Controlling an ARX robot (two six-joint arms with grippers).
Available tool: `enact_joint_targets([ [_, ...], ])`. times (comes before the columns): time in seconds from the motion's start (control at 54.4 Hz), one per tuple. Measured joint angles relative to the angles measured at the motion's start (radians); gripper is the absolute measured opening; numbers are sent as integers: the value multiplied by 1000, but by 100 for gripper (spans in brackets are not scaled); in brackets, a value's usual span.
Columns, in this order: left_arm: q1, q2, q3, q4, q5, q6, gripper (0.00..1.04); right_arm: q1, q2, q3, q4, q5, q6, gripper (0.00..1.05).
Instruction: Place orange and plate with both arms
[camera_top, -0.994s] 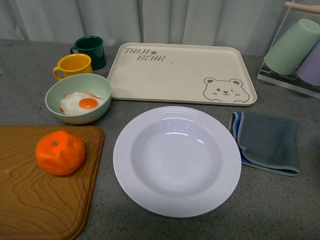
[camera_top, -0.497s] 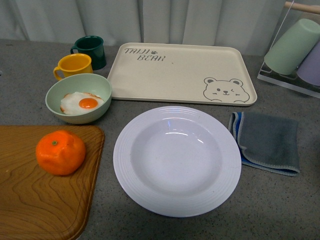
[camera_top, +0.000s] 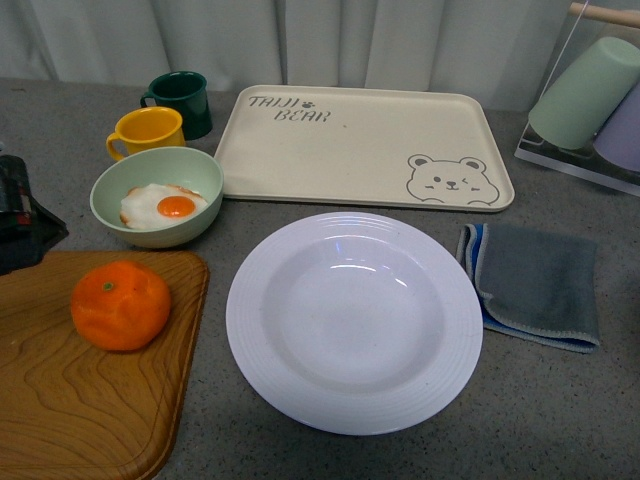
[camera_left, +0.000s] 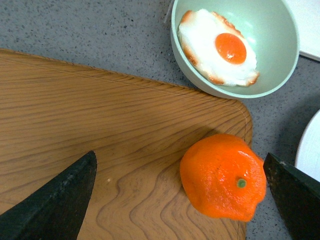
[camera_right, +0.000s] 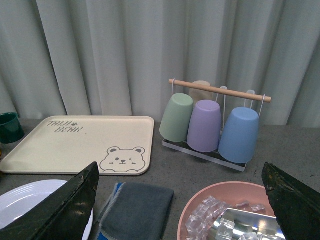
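Risk: hovering above orange (camera_left: 223, 176) on wooden cutting board (camera_left: 100, 125), at nine o'clock from white deep plate (camera_top: 354, 330), with left gripper (camera_left: 179, 155) spread wide but off-centre, possibly knocking it rolling; holding right gripper (camera_right: 180, 165) spread, empty.

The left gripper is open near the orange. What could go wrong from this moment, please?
1. The orange is round and lies near the corner of the wooden board. If the left gripper closes off-centre, it may roll off, toward the green bowl.
2. The plate lies flat on the table, so its rim may slip from the right gripper, and the grey cloth beside it could be caught.
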Motion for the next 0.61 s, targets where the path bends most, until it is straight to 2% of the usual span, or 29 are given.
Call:
enact_joint_targets([
  [0.202, -16, 61, 34, 10, 32, -30, 98, 0, 0, 0, 0, 0, 0, 95],
  [0.331, -57, 76, 40, -8, 74, -50, 98, 0, 0, 0, 0, 0, 0, 95],
  [0.607, -124, 137, 40, -13, 98, -49, 98, 0, 0, 0, 0, 0, 0, 95],
])
